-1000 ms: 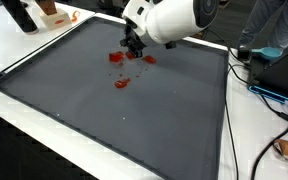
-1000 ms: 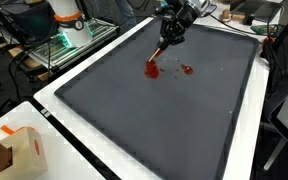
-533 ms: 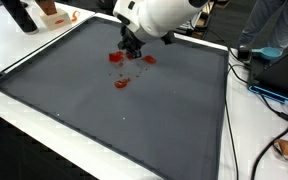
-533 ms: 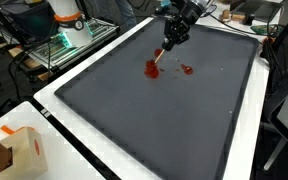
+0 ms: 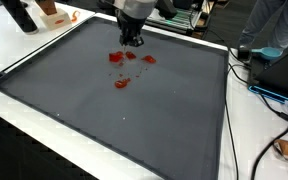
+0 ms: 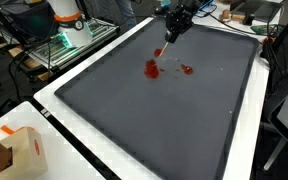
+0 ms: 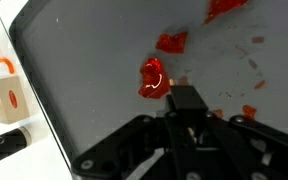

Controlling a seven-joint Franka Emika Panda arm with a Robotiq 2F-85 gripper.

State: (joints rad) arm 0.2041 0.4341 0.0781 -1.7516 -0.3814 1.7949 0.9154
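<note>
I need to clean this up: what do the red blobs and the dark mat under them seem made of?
The red blobs: likely something wet or gel-like, sauce or paint perhaps; glossy, with a bright highlight and smeared specks around. The mat: probably rubber or foam; matte dark grey, no reflections.

This looks like a robotics lab or workshop. A wide surface [image 5: 134, 125] is covered by a dark grey mat with a white border, and loose black and blue cables [image 5: 269, 95] trail along its right side. At the upper left of an exterior view, a metal rack of equipment [image 6: 56, 47] glows green beneath a white-and-orange machine [image 6: 66, 12]. A cream-coloured box [image 6: 16, 150] sits at the lower left.
</note>
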